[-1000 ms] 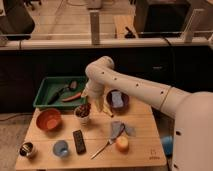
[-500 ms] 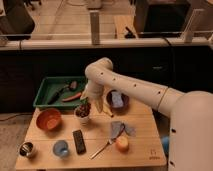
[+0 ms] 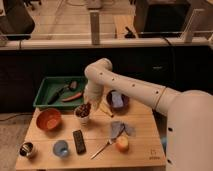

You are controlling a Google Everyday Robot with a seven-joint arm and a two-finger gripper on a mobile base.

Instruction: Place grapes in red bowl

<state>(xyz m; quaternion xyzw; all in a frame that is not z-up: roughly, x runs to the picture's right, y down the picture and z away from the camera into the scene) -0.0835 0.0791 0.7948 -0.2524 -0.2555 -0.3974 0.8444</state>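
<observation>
The grapes [image 3: 83, 108], a small dark bunch, sit at the top of a white cup [image 3: 82, 119] near the middle of the wooden table. My gripper [image 3: 86, 104] comes down from the white arm and is right on the grapes, just above the cup's rim. Its tip is lost against the dark berries. The red bowl [image 3: 48, 120] is round, shallow and orange-red. It stands empty to the left of the cup, about a bowl's width away.
A green tray [image 3: 45, 92] with utensils lies behind the bowl. A dark bowl with a blue block [image 3: 117, 100] is to the right of the arm. In front lie a black remote [image 3: 79, 141], blue cup [image 3: 61, 148], metal can [image 3: 27, 149], grey cloth [image 3: 120, 129] and orange fruit [image 3: 121, 144].
The gripper has closed partway. The gripper stays at the grapes over the white cup, with a slight shift of the arm.
</observation>
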